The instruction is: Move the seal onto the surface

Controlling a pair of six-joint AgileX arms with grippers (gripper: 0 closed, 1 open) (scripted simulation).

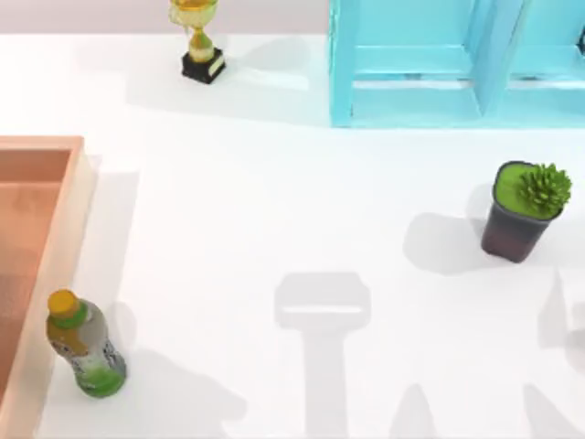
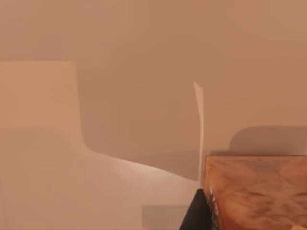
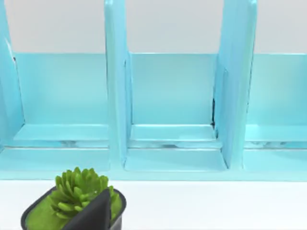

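Observation:
The seal [image 2: 259, 191] shows in the left wrist view as an orange-tan, wood-grained block very close to the camera. My left gripper [image 2: 201, 213] is shut on it, one dark finger [image 2: 194, 215] lying against its side. Behind it are the orange-pink floor and walls of the wooden tray [image 2: 144, 120]. The surface [image 1: 274, 229] is the wide white tabletop in the top view. My right gripper [image 3: 96, 215] is a dark tip just in front of the potted plant [image 3: 79, 191], facing the light blue cabinet [image 3: 172, 96].
The wooden tray [image 1: 78, 201] lies along the table's left edge, with a green-labelled bottle [image 1: 84, 346] standing by its near corner. A gold trophy [image 1: 199, 41] stands at the back, the light blue cabinet [image 1: 411, 73] at the back right, and the potted plant [image 1: 526, 208] at the right.

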